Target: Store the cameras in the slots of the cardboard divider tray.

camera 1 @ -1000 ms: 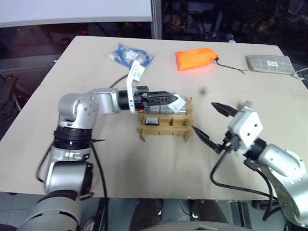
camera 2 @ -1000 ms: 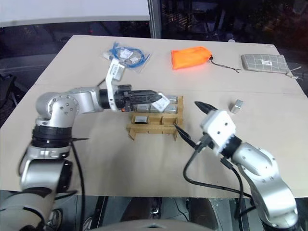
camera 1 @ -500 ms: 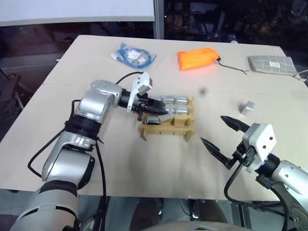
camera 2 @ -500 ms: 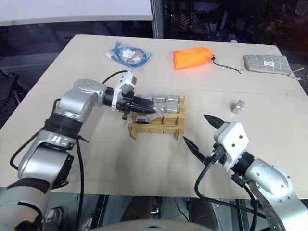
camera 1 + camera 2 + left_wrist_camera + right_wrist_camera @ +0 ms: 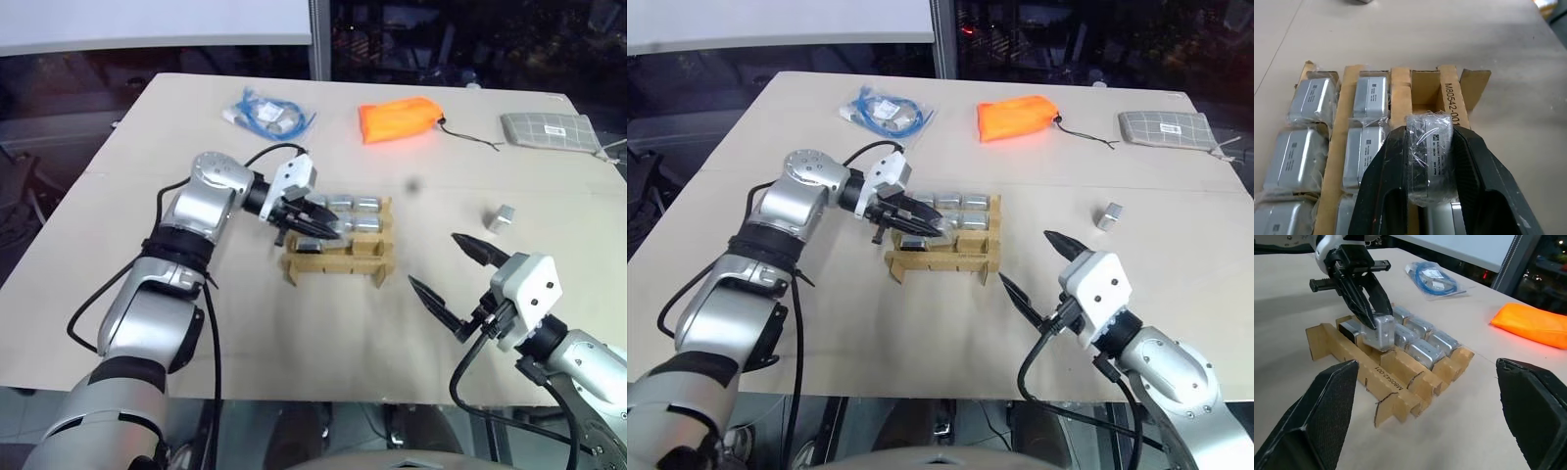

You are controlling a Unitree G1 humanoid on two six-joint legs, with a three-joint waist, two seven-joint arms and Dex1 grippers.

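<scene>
The cardboard divider tray (image 5: 334, 267) sits mid-table, with several wrapped silver cameras (image 5: 1371, 95) in its far and middle rows. My left gripper (image 5: 315, 223) hangs tilted down over the tray's left side, shut on a film-wrapped camera (image 5: 1431, 157). That camera hovers just above the near row of slots (image 5: 1380, 333). One loose camera (image 5: 504, 216) lies on the table to the right. My right gripper (image 5: 431, 259) stands open and holds nothing, a short way right of the tray and nearer the front edge.
An orange pouch (image 5: 400, 117), a grey checked pouch (image 5: 549, 129) and a bag with a blue cable (image 5: 269, 110) lie along the far side of the table. Bare tabletop surrounds the tray in front and to the right.
My left wrist has rolled and dipped, bringing the held camera back from the tray's right end to its left side. The right gripper has drawn back from the tray, uncovering the loose camera.
</scene>
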